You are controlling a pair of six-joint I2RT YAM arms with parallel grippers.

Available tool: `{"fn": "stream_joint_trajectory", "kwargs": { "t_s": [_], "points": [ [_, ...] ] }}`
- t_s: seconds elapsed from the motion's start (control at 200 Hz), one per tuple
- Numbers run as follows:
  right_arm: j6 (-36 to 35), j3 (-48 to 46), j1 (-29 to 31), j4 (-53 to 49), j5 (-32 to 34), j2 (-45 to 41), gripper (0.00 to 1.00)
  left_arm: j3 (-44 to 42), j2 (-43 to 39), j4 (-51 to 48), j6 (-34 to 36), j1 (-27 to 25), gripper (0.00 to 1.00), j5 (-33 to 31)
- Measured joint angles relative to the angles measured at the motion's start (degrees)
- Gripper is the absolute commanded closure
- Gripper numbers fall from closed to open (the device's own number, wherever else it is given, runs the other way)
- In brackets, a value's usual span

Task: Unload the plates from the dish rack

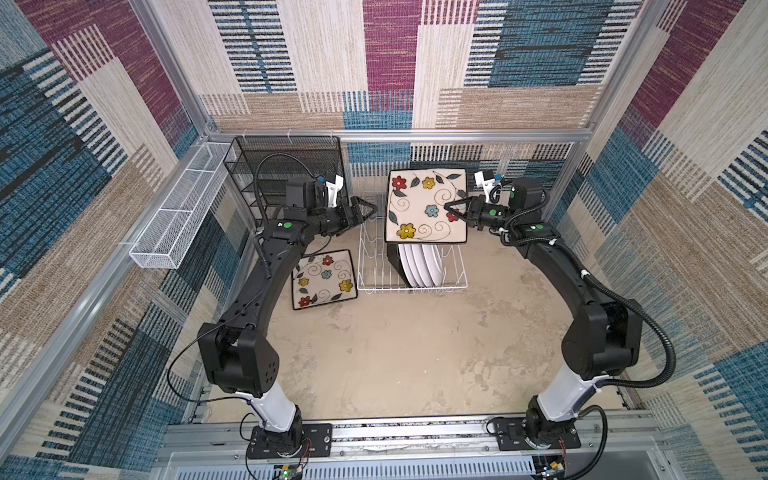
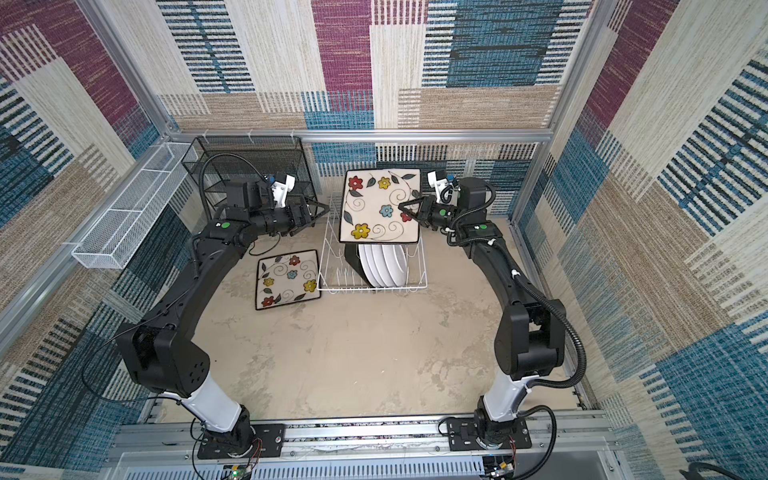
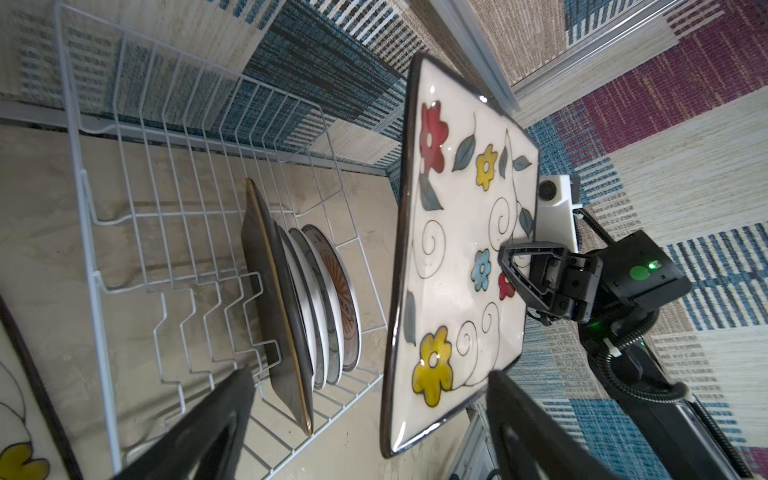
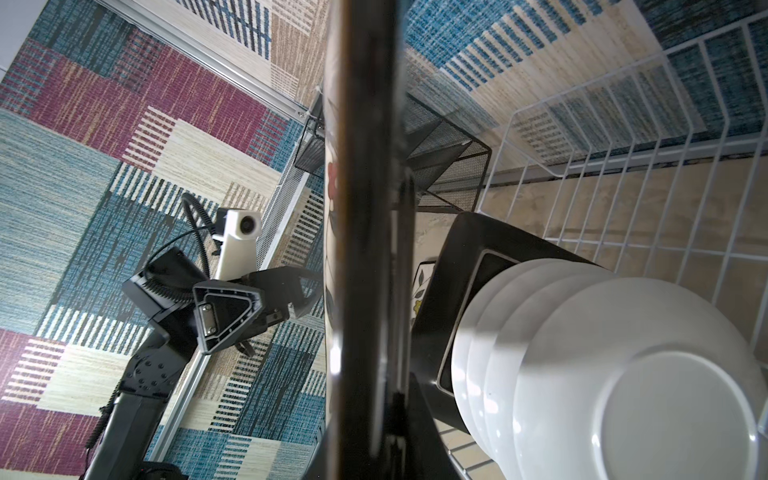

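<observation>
1. Your right hand (image 1: 453, 211) is pinched shut on one edge of a square flowered plate (image 1: 415, 216). It holds the plate above the dish rack (image 1: 365, 286), clear of the prongs, painted face up toward the top views. An edge grip suits a thin plate that stands on end.
2. Your left hand (image 1: 366, 211) is wide and empty, just off the plate's opposite edge and not touching it. In the left wrist view that edge lines up with the gap between its fingers. This looks like readiness to take the plate over.
3. Below the left hand, a second square plate (image 1: 324, 279) lies face up on the counter (image 1: 395, 353) beside the rack. The set-down place is probably on that side, away from the right hand.
4. Beneath the held plate, the rack holds one racked square plate (image 1: 392, 259), black back showing. It also holds four round white plates (image 1: 424, 262); all five stand on edge between prongs.
5. Count: three square plates, four round, one rack.
</observation>
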Motion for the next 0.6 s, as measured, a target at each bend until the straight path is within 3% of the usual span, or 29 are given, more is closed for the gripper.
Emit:
{"fn": "stream_joint_trajectory", "kwargs": {
  "t_s": [0.601],
  "points": [
    [3.1, -1.4, 0.4, 3.0, -3.9, 2.3, 1.0, 1.9, 5.8, 6.3, -7.6, -3.9, 0.12, 9.1]
  ]
}}
